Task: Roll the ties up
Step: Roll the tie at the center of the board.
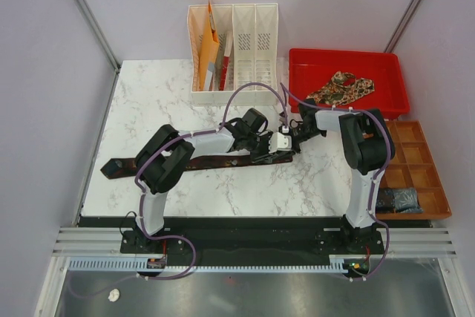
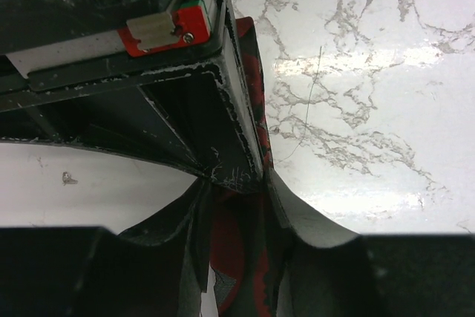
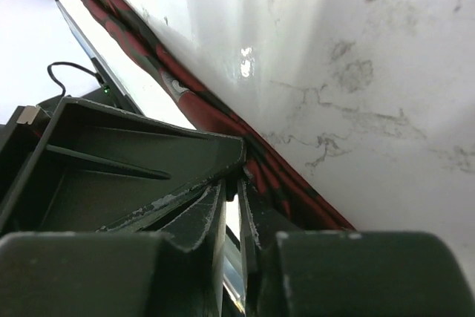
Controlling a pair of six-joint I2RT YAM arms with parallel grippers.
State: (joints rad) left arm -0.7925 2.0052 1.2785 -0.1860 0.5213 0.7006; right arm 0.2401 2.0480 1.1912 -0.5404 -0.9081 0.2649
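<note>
Top external view: I'm watching the long dark maroon fabric tie (image 1: 215, 161) lying left of the red plastic tray (image 1: 310, 67).
Left gripper (image 2: 260, 180): pinching that tie.
Right gripper (image 3: 234, 187): sitting narrow; I cannot tell its hold.

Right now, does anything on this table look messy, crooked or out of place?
Mainly the paisley tie: it sits crumpled in a heap in the red tray, while the dark tie lies stretched straight across the table. An orange folder also leans diagonally in the file rack. Nothing looks spilled or damaged.
</note>
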